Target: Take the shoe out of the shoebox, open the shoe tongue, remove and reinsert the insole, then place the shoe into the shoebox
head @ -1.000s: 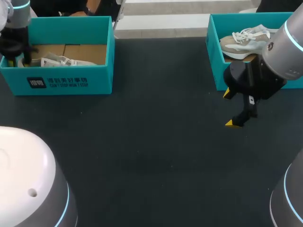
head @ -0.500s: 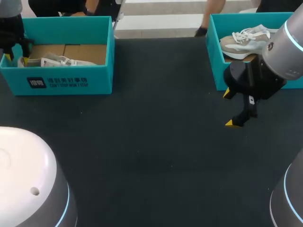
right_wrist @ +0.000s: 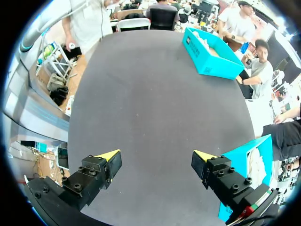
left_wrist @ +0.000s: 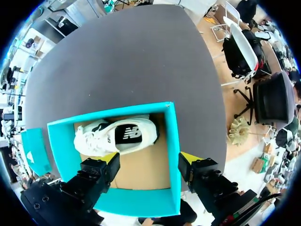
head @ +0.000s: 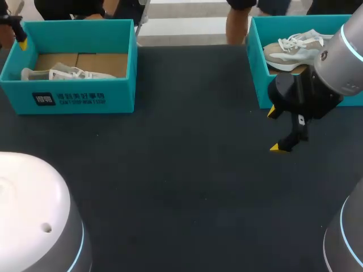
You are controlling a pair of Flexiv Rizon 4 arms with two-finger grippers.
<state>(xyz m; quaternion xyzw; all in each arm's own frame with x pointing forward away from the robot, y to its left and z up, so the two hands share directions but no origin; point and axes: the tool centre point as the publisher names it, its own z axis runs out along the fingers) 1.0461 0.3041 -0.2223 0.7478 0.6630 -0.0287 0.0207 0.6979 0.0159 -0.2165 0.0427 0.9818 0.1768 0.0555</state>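
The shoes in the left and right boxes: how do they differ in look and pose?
The left shoe is white with a black side patch; the right shoe is beige and white. The left shoe lies on its side; the right shoe seems to stand, laces up. Both sit in teal boxes: left box, right box.

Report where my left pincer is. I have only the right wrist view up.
Observer: The left pincer hangs open over the left shoebox, with one finger above the inside and the other outside a wall.
Operator: Say what is in that box.
Observer: One white shoe lies on its side along the wall away from the pincer. Nothing is touching it.
Operator: Check the other box too.
Observer: The head view shows the right shoebox holding a beige-and-white shoe, laces up.
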